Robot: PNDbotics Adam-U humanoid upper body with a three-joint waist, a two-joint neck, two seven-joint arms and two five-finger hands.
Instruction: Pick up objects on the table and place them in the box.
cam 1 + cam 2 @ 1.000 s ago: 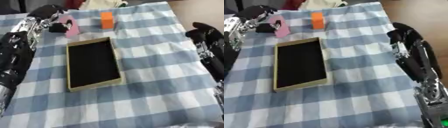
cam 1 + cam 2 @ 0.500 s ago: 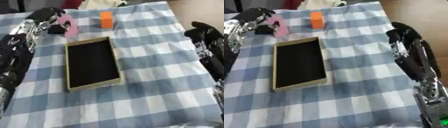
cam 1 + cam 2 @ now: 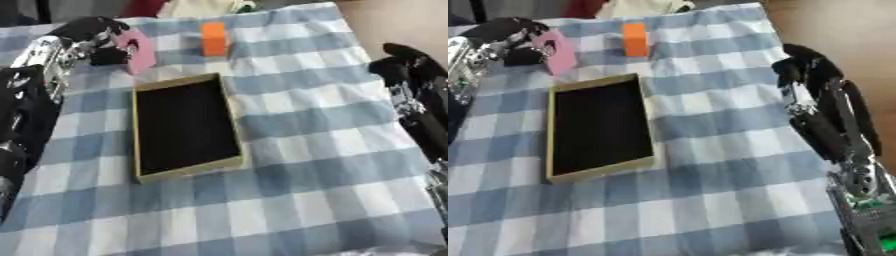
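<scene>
A flat pink piece (image 3: 137,49) stands at the far left of the checked table, with my left hand (image 3: 91,37) curled round its left side. An orange block (image 3: 213,39) stands upright just right of it, apart from both hands. The shallow tan box (image 3: 183,126) with a black inside lies below them, nothing in it. My right hand (image 3: 806,65) hovers at the table's right edge, fingers curled, holding nothing.
The blue and white checked cloth (image 3: 289,150) covers the table. Pale and red things (image 3: 197,6) lie past the far edge. Bare floor (image 3: 842,30) shows to the right of the table.
The left hand has kept its place at the pink piece, which now tilts a little more upright. The right hand has barely moved.
</scene>
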